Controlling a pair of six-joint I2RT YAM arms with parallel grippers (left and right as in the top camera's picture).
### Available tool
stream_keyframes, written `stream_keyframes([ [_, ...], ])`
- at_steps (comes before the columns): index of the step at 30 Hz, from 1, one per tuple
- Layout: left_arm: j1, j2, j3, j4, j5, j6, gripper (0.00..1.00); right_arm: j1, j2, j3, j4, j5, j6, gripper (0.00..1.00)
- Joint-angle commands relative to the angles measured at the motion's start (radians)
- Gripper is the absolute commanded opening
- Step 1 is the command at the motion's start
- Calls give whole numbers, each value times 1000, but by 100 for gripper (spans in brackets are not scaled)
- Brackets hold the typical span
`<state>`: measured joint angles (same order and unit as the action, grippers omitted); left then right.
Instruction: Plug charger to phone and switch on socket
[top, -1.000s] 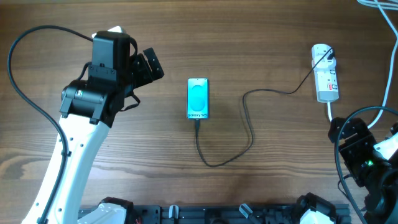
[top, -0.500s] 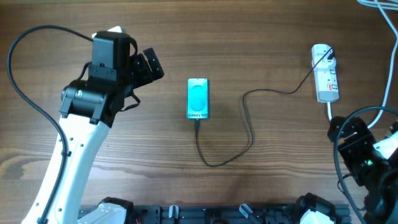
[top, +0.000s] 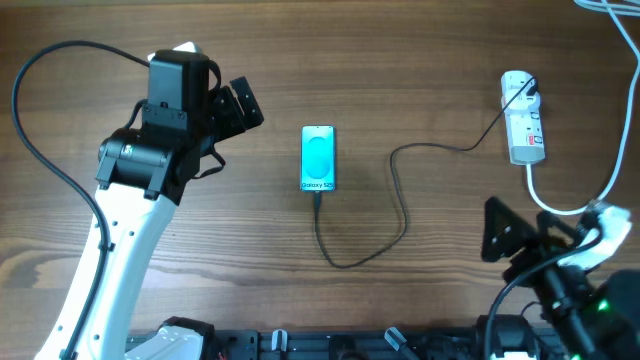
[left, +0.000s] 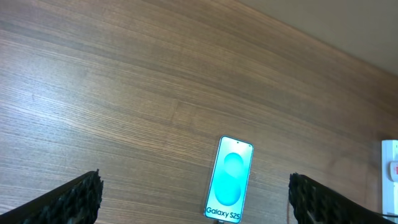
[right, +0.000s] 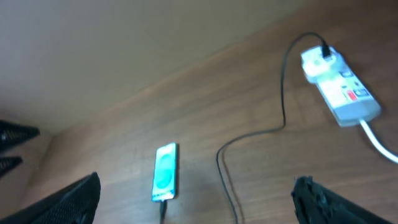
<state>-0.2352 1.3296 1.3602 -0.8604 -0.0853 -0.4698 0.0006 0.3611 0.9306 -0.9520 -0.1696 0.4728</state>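
Observation:
The phone (top: 318, 158) lies flat mid-table, turquoise screen up; it also shows in the left wrist view (left: 230, 186) and the right wrist view (right: 165, 172). The charger (top: 400, 205) is a thin black cable. Its tip meets the phone's near short edge, and it loops right to a black plug in the socket (top: 524, 128), a white strip at the far right (right: 339, 81). My left gripper (top: 240, 108) is open and empty left of the phone (left: 196, 208). My right gripper (top: 510, 240) is open and empty, near-right of the cable loop (right: 199, 208).
The socket's thick white lead (top: 545, 200) runs from the strip toward my right arm. The same lead (top: 625, 60) then curves back up along the right table edge. The left arm's black cable (top: 40, 130) arcs over the table's left part.
My right arm has swung out from the bottom right corner, leftward and up, so its open gripper now points at the cable and phone. The left arm, phone and charger have not moved.

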Motion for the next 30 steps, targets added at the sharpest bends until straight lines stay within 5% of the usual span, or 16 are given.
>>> stream_keyframes([
  [1, 0, -1, -6, 3, -14, -9, 100, 22, -134, -148, 100, 31, -36, 100],
  [11, 0, -1, -6, 3, -13, -10, 100, 94, -325, -502, 471, -14, -68, 100],
  [30, 0, -1, -6, 3, -14, -10, 100, 117, -357, -851, 1121, 137, -129, 100],
])
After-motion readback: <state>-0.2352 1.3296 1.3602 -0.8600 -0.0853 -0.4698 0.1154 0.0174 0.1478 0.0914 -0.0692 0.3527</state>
